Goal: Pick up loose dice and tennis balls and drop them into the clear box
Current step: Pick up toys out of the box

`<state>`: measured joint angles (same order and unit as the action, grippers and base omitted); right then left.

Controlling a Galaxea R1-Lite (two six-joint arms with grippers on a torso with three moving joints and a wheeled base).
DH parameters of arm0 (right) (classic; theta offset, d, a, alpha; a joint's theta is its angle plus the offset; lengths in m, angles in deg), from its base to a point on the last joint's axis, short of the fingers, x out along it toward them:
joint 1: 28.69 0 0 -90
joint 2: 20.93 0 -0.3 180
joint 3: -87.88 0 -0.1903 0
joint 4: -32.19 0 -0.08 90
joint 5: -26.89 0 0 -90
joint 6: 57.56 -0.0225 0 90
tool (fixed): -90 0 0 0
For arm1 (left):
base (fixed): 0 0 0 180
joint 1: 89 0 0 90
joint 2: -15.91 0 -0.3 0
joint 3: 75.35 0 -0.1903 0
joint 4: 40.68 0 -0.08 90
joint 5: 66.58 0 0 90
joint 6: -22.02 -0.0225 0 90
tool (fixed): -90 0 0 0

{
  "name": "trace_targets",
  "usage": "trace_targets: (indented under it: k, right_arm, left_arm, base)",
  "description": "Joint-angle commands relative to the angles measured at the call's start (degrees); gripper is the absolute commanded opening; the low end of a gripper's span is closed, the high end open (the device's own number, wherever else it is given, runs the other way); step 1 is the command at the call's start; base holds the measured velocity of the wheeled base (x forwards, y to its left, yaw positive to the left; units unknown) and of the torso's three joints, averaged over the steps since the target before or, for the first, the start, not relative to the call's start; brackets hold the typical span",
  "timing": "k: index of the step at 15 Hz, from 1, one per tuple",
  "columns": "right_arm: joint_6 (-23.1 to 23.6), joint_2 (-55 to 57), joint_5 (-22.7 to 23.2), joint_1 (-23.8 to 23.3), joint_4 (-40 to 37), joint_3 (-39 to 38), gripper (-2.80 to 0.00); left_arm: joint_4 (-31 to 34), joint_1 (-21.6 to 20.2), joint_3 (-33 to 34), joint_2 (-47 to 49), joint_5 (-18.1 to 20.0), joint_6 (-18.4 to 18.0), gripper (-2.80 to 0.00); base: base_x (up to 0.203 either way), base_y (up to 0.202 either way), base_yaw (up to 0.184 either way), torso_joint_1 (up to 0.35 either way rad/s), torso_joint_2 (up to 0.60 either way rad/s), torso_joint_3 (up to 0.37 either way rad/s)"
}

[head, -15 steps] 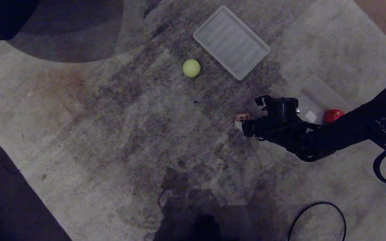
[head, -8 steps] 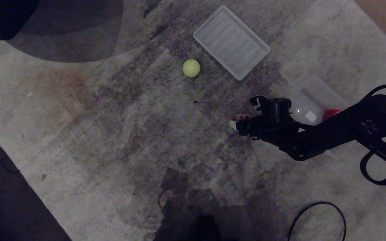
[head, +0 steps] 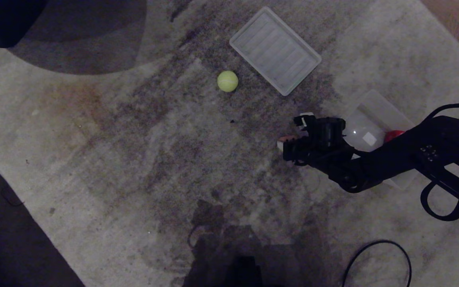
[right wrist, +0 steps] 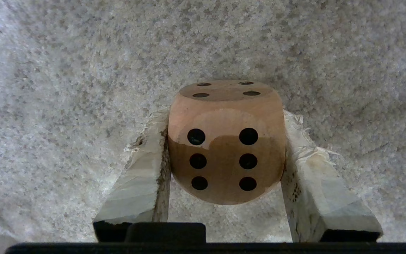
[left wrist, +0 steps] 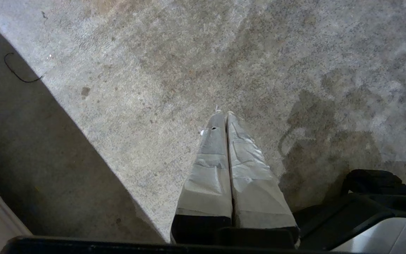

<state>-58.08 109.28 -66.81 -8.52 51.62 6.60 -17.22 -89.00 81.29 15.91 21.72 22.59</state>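
Observation:
A cream-beige die (right wrist: 226, 141) with dark pips sits on the carpet between the taped fingers of my right gripper (right wrist: 226, 118), which press on both its sides. From the head view only a sliver of that die (head: 286, 138) shows beside the right gripper (head: 288, 146). One tennis ball (head: 227, 81) lies loose on the carpet further off to the left. The clear box (head: 381, 109) stands just behind the right arm, partly hidden by it. My left gripper (left wrist: 223, 113) is parked over bare carpet with its fingers pressed together.
A flat ribbed clear lid (head: 275, 50) lies beyond the tennis ball. A red die (head: 393, 134) rests in the clear box. A black cable loop (head: 377, 255) lies on the carpet near my base, whose shadow falls at the bottom centre.
My right arm has reached further left over the beige die, covering most of it in the head view, and its jaws have narrowed onto it.

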Motion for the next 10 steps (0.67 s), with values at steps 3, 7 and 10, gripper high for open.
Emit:
trace_targets:
  k: [3,7,10]
  right_arm:
    - [-0.9,-3.9,-0.1,-0.2,-0.3,-4.2,-2.80]
    - [-1.3,-17.1,-0.1,-1.5,-6.7,-15.0,-2.80]
    - [-1.2,-32.2,-0.1,-4.0,-17.9,-24.9,-2.80]
  left_arm:
    - [0.0,0.0,0.1,0.1,-0.1,0.0,-2.80]
    - [0.0,0.0,0.1,0.1,-0.1,0.0,-2.80]
    - [0.0,0.0,0.1,0.0,-0.1,0.0,-2.80]
  base:
    - [0.000,0.000,0.000,0.000,0.00,0.000]
    - [0.000,0.000,0.000,0.000,0.00,0.000]
    - [0.000,0.000,0.000,0.000,0.00,0.000]
